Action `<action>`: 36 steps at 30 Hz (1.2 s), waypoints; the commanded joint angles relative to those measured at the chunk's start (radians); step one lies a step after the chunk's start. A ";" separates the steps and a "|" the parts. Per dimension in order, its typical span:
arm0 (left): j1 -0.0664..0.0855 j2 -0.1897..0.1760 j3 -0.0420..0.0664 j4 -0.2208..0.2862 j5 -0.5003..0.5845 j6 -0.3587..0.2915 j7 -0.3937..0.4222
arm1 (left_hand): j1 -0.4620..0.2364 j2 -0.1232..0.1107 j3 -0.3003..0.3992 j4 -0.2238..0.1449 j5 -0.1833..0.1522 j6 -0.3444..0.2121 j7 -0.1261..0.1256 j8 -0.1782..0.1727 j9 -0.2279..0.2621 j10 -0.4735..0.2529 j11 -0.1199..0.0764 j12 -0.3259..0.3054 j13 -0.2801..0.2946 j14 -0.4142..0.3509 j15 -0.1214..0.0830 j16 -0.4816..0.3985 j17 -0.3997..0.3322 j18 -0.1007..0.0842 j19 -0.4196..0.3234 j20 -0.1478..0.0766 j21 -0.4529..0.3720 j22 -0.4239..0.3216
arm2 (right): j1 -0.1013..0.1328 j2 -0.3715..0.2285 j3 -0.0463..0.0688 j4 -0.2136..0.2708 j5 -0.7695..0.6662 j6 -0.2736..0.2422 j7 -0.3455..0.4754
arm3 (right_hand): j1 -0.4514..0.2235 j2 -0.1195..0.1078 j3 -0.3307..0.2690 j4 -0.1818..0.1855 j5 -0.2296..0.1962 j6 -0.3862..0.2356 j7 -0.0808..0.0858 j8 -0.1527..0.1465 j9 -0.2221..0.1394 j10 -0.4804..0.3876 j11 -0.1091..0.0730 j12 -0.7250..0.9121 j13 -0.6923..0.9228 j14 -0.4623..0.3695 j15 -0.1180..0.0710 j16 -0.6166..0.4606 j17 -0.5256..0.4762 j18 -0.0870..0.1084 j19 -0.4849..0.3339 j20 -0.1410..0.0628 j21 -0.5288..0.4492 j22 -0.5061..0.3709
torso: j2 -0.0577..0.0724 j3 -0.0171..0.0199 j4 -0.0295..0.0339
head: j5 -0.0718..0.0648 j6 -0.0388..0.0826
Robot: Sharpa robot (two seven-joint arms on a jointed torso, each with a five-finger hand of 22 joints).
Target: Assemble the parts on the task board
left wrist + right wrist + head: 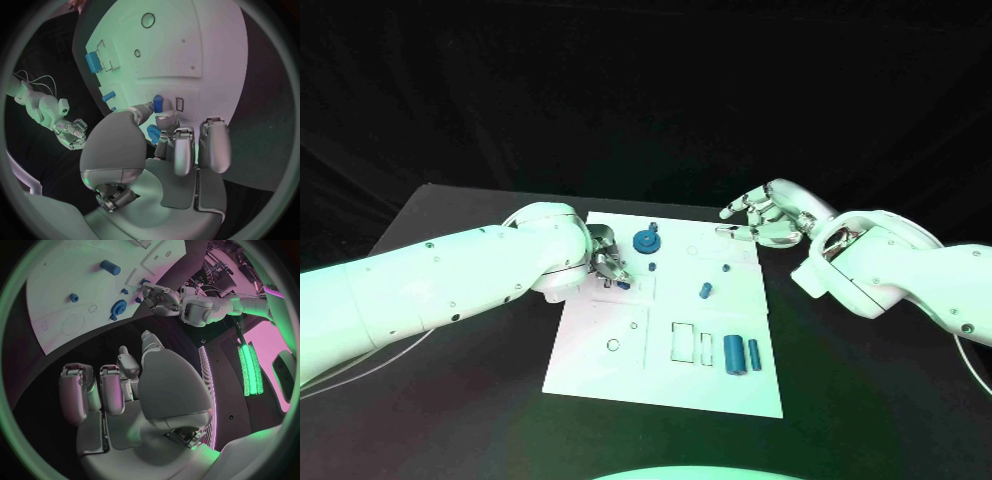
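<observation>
the left hand [606, 262] is positioned at the task board's [610, 372] left edge, a small blue part [158, 104] pinched at its fingertips. the right hand [764, 218] is held empty, fingers loosely apart, at the far right corner.

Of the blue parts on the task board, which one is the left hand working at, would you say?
The small blue part at the board's left edge, right at the left hand's fingertips; the other blue parts lie clear of it.
</observation>
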 commanded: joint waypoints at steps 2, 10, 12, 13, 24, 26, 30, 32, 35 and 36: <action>-0.001 0.007 -0.001 -0.004 -0.001 0.037 -0.036 | -0.036 0.002 0.131 -0.125 0.003 0.025 -0.026 0.007 0.006 0.013 -0.002 0.007 0.002 0.105 -0.008 0.003 0.264 -0.012 0.005 -0.002 0.005 0.002 | -0.001 0.000 0.000 0.001 -0.011 0.012 0.001 | 0.001 0.010 -0.003 -0.004 0.006 0.006 0.000 0.003 0.002 0.001 -0.003 -0.003 -0.001 0.062 -0.009 -0.007 0.080 0.020 0.024 -0.007 -0.005 0.179 | 0.000 0.0003 -0.0002 | 0.001 -0.002; -0.001 0.012 -0.001 -0.016 -0.002 0.051 -0.038 | -0.085 0.000 0.063 -0.087 0.002 0.037 -0.034 0.014 0.014 0.016 -0.008 0.017 0.009 0.105 -0.014 0.003 0.264 -0.012 0.005 -0.006 0.005 0.003 | -0.001 -0.003 0.000 0.001 -0.011 0.012 0.001 | -0.017 0.015 -0.015 0.005 -0.031 0.006 -0.001 0.006 0.003 0.002 -0.003 -0.002 -0.003 0.062 -0.009 -0.008 0.080 0.020 0.024 -0.008 -0.006 0.179 | 0.000 -0.0002 -0.0003 | -0.005 -0.004; -0.001 0.014 -0.001 -0.020 -0.002 0.055 -0.038 | -0.088 0.003 0.052 -0.083 0.003 0.039 -0.035 0.014 0.015 0.017 -0.009 0.019 0.011 0.105 -0.015 0.003 0.264 -0.012 0.005 -0.007 0.005 0.004 | -0.001 -0.003 0.000 0.001 -0.011 0.012 0.001 | -0.017 0.015 -0.016 0.004 -0.037 0.006 -0.001 0.006 0.003 0.002 -0.003 -0.002 -0.003 0.063 -0.009 -0.008 0.080 0.020 0.024 -0.008 -0.006 0.179 | 0.000 0.0004 -0.0006 | -0.005 -0.005; -0.001 0.015 -0.001 -0.022 -0.002 0.057 -0.038 | -0.089 0.004 0.049 -0.082 0.003 0.039 -0.035 0.014 0.015 0.017 -0.009 0.020 0.011 0.105 -0.015 0.003 0.264 -0.012 0.005 -0.007 0.005 0.004 | -0.001 -0.004 0.000 0.001 -0.011 0.012 0.001 | -0.016 0.015 -0.017 0.003 -0.040 0.006 -0.001 0.006 0.003 0.002 -0.003 -0.001 -0.003 0.062 -0.009 -0.008 0.080 0.020 0.024 -0.008 -0.006 0.179 | 0.000 0.0005 -0.0007 | -0.006 -0.005; -0.001 0.029 -0.001 -0.047 -0.002 0.064 -0.038 | -0.101 0.014 0.001 -0.062 0.003 0.045 -0.037 0.014 0.019 0.018 -0.011 0.027 0.016 0.105 -0.017 0.003 0.264 -0.012 0.005 -0.009 0.004 0.004 | -0.001 -0.005 0.000 0.003 -0.011 0.012 0.001 | -0.013 0.014 -0.023 -0.002 -0.061 0.005 -0.001 0.008 0.004 0.002 -0.003 -0.001 -0.004 0.063 -0.009 -0.009 0.079 0.020 0.024 -0.008 -0.007 0.179 | 0.001 -0.0001 -0.0004 | -0.009 -0.006; -0.001 0.031 -0.001 -0.051 -0.002 0.067 -0.038 | -0.102 0.014 -0.007 -0.059 0.003 0.046 -0.037 0.014 0.019 0.019 -0.011 0.028 0.017 0.105 -0.017 0.003 0.264 -0.013 0.006 -0.009 0.005 0.006 | -0.001 -0.006 0.000 0.003 -0.011 0.013 0.001 | -0.013 0.015 -0.023 -0.002 -0.062 0.005 -0.001 0.008 0.004 0.002 -0.003 -0.001 -0.004 0.063 -0.009 -0.009 0.080 0.020 0.025 -0.008 -0.006 0.179 | 0.001 -0.0001 -0.0004 | -0.009 -0.007; -0.001 0.033 -0.001 -0.055 -0.001 0.076 -0.039 | -0.108 0.014 -0.030 -0.052 0.002 0.049 -0.038 0.014 0.021 0.020 -0.012 0.032 0.019 0.105 -0.018 0.003 0.264 -0.013 0.006 -0.010 0.006 0.007 | -0.001 -0.006 0.000 0.004 -0.011 0.013 0.001 | -0.013 0.015 -0.023 -0.002 -0.062 0.005 -0.001 0.008 0.004 0.002 -0.003 -0.001 -0.004 0.063 -0.009 -0.009 0.080 0.020 0.025 -0.008 -0.006 0.179 | 0.000 0.0001 -0.0003 | -0.009 -0.008; -0.001 0.034 -0.001 -0.057 -0.001 0.080 -0.039 | -0.110 0.014 -0.045 -0.047 0.002 0.051 -0.038 0.014 0.021 0.021 -0.012 0.034 0.020 0.105 -0.018 0.003 0.264 -0.013 0.007 -0.010 0.006 0.009 | -0.001 -0.006 0.000 0.004 -0.011 0.013 0.001 | -0.013 0.015 -0.023 -0.002 -0.063 0.005 -0.001 0.008 0.004 0.002 -0.003 -0.001 -0.005 0.063 -0.009 -0.009 0.079 0.020 0.025 -0.008 -0.007 0.179 | 0.000 -0.0001 0.0000 | -0.009 -0.009; -0.001 0.035 -0.001 -0.059 -0.001 0.084 -0.039 | -0.111 0.016 -0.057 -0.044 0.003 0.053 -0.039 0.014 0.022 0.022 -0.013 0.037 0.023 0.105 -0.018 0.003 0.264 -0.013 0.007 -0.010 0.007 0.009 | -0.001 -0.006 0.000 0.004 -0.011 0.013 0.001 | -0.013 0.015 -0.023 -0.002 -0.063 0.005 -0.001 0.008 0.004 0.002 -0.003 -0.001 -0.005 0.063 -0.009 -0.009 0.079 0.020 0.025 -0.008 -0.007 0.179 | 0.000 -0.0004 0.0002 | -0.009 -0.009; -0.001 0.036 -0.001 -0.060 -0.001 0.085 -0.040 | -0.111 0.016 -0.058 -0.044 0.003 0.053 -0.039 0.014 0.022 0.022 -0.013 0.037 0.023 0.105 -0.018 0.003 0.264 -0.013 0.007 -0.010 0.006 0.009 | -0.001 -0.007 0.000 0.004 -0.011 0.013 0.001 | -0.013 0.015 -0.023 -0.002 -0.063 0.005 -0.001 0.008 0.004 0.002 -0.003 -0.001 -0.005 0.063 -0.009 -0.009 0.079 0.020 0.025 -0.008 -0.007 0.179 | 0.000 -0.0003 0.0003 | -0.009 -0.009</action>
